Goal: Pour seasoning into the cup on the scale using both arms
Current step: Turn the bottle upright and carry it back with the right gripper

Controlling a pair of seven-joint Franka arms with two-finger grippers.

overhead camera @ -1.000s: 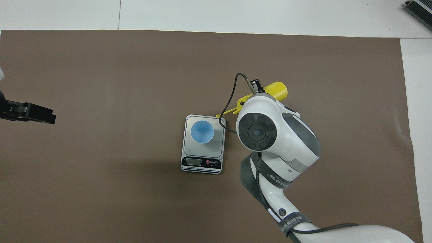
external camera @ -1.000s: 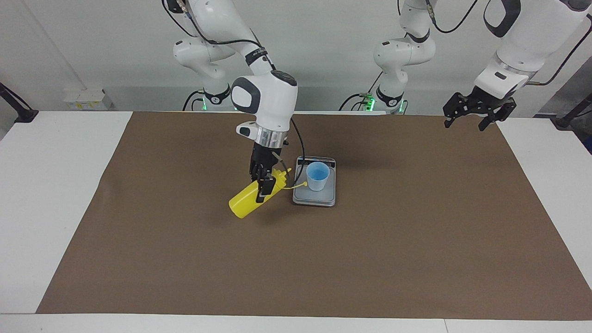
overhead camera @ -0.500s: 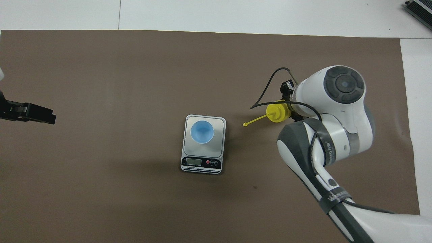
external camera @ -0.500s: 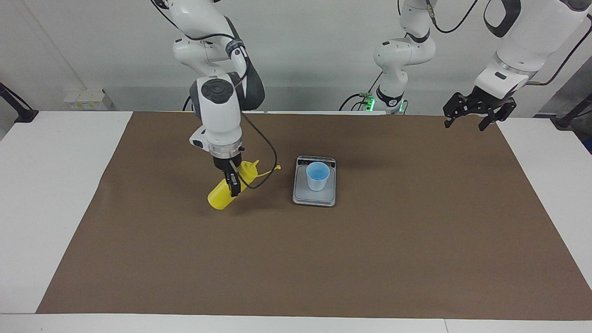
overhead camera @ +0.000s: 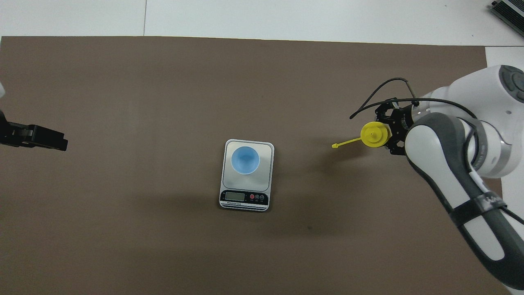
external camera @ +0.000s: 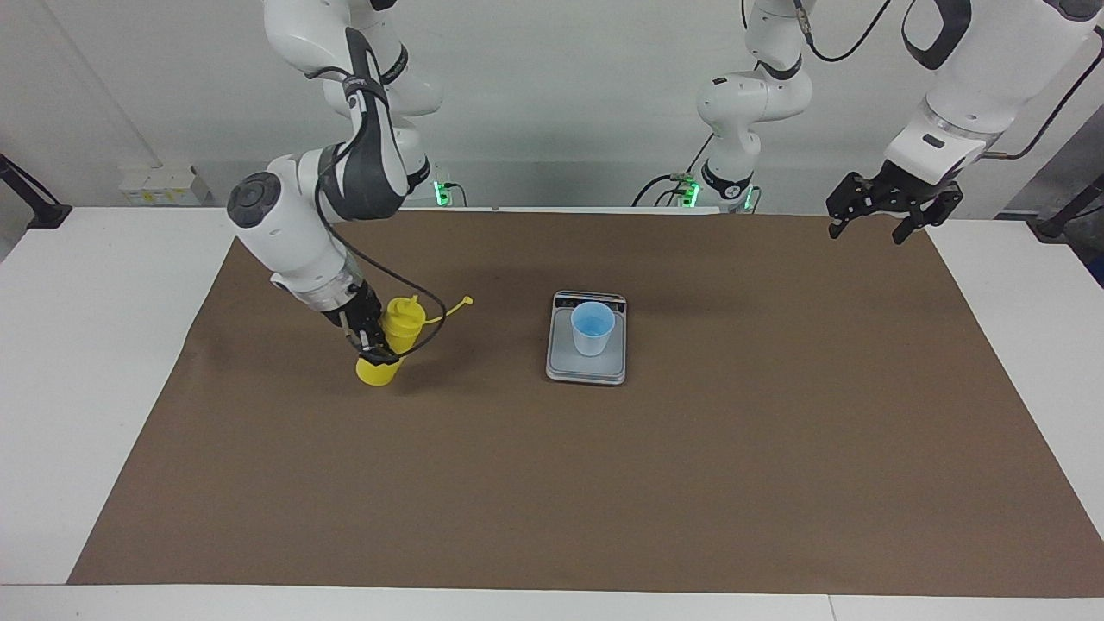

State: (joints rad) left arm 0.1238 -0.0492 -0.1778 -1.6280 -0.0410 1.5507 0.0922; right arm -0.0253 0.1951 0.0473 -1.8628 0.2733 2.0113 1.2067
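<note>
The yellow squeeze bottle (external camera: 390, 338) is nearly upright over the brown mat, toward the right arm's end of the table and well apart from the scale. Its cap strap sticks out toward the scale. My right gripper (external camera: 373, 345) is shut on the bottle's side. From overhead I see the bottle's domed top (overhead camera: 373, 134) beside the right gripper (overhead camera: 389, 135). I cannot tell whether the bottle's base touches the mat. The light blue cup (external camera: 592, 328) stands on the silver scale (external camera: 586, 371) at mid-table; both show from overhead, the cup (overhead camera: 245, 160) on the scale (overhead camera: 267, 180). My left gripper (external camera: 880, 220) waits open and empty, raised over the mat's side edge.
A brown mat (external camera: 690, 474) covers most of the white table (external camera: 86, 345). The left gripper (overhead camera: 37, 137) shows at the edge of the overhead view. Nothing else lies on the mat.
My right gripper has carried the bottle away from the scale toward the right arm's end of the table and turned it from tilted to nearly upright. The left arm has not moved.
</note>
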